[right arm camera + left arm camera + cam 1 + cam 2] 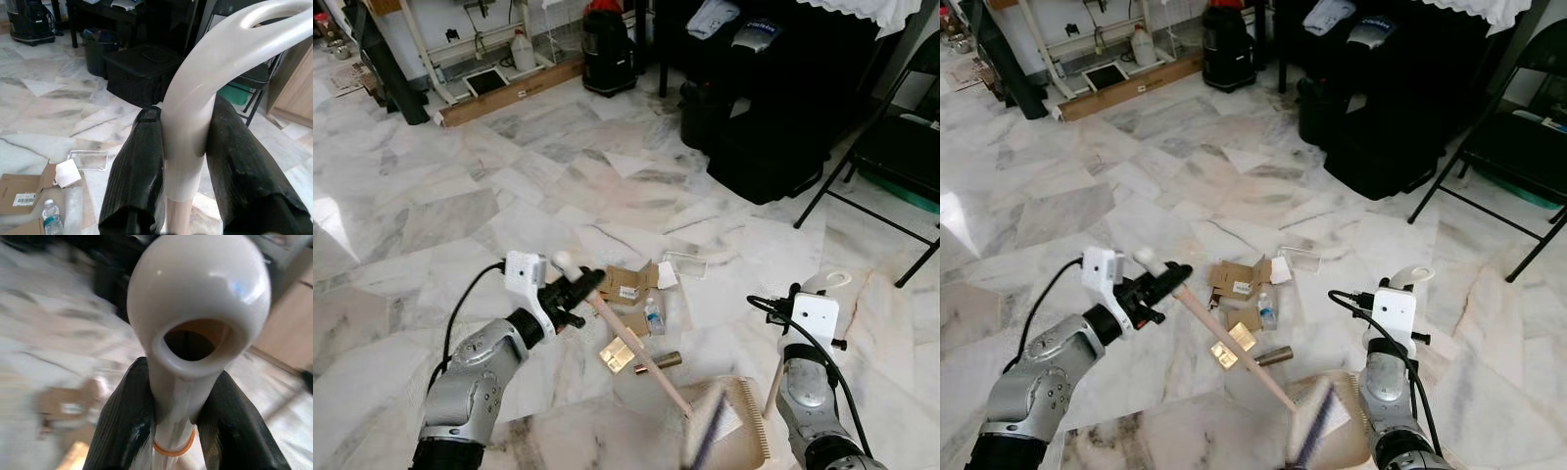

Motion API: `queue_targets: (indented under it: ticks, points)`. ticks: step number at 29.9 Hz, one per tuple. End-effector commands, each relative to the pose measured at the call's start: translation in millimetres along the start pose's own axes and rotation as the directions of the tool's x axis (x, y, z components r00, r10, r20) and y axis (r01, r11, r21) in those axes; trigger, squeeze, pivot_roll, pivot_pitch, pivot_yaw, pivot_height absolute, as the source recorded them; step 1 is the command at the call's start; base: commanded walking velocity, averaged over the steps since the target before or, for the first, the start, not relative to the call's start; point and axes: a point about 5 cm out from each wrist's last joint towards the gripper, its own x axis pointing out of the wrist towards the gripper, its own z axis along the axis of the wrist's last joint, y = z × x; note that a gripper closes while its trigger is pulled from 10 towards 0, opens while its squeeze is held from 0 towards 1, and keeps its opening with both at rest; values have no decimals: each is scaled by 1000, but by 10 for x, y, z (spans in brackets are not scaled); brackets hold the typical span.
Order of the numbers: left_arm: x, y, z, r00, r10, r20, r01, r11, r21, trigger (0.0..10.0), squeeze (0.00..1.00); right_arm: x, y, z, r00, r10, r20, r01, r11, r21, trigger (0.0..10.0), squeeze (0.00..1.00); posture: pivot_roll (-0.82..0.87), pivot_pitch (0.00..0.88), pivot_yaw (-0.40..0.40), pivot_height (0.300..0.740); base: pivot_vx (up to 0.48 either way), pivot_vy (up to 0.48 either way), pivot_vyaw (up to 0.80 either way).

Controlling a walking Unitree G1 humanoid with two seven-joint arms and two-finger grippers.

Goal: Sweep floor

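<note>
Left gripper (590, 284) clamps broom (636, 352) at frame centre; right gripper (183, 147) clamps dustpan (739, 421). Short strokes should drive litter (631, 289) panward.

- Broom head (710, 431) smeared by motion blur beside the dustpan (744, 421); bristles not separable.
- Floor (44, 333) and cardboard (63, 401) beyond the left gripper's fingers (124, 431) blurred in the left wrist view.
- Broom handle (195, 318) cut off below those fingers by the picture's edge.
- Dustpan handle (195, 112) cut off past the right gripper's fingers (134, 171).
- Label on small bottle (653, 317) too small to read.
</note>
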Motion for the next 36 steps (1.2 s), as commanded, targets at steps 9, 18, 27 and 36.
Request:
queue_targets:
  ticks: [9,18,27,36]
  points:
    - [-150,256,138,969,219,115,-233,965,119,10000,0,-41,115,-122,986,89,-139,-48,961,274,10000,0,127,74,41,740,0,0,0]
    - [-278,494,95,885,437,161,-464,860,213,10000,0,21,75,-78,987,92,-130,-28,903,428,10000,0,111,78,35,740,0,0,0]
    - [-337,558,-24,859,486,164,-512,829,224,10000,0,158,86,147,994,110,-11,-83,814,575,10000,0,92,59,29,740,0,0,0]
    - [-332,563,-121,851,500,157,-524,820,229,10000,0,191,113,263,990,123,64,-136,781,610,10000,0,91,22,35,740,0,0,0]
